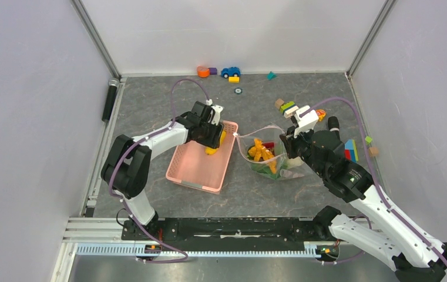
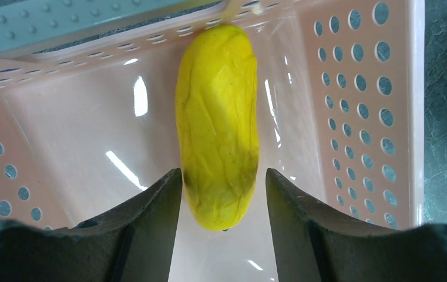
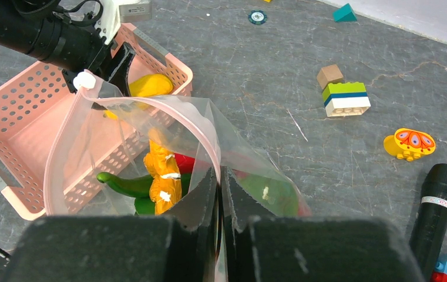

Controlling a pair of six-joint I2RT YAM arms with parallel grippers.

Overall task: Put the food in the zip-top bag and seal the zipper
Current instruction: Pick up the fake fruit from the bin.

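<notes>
Left gripper (image 2: 224,182) part open, mango (image 2: 218,117) bracketed between the jaws in the pink basket (image 2: 362,117); right gripper (image 3: 219,176) clamped on zip-top bag (image 3: 203,132) rim, 3 o'clock of basket; step judged: mango pickup; closure, then transfer toward 3 o'clock, is required.

Overhead view: bright, even, diffuse light. Shadows on the worktop (image 1: 256,200) are short and soft. The walls (image 1: 27,117) at 9 and 3 o'clock lean outward, a wide-lens distortion.

Left wrist view: white glare streaks mark the basket (image 2: 62,129) floor toward 9 o'clock. The mango (image 2: 218,126) is sharp. The left gripper (image 2: 222,176) at 6 o'clock is dark and soft-edged.

Right wrist view: the bag (image 3: 150,126) film carries a pale sheen. The right gripper (image 3: 219,176) at 6 o'clock is blurred and underexposed.
</notes>
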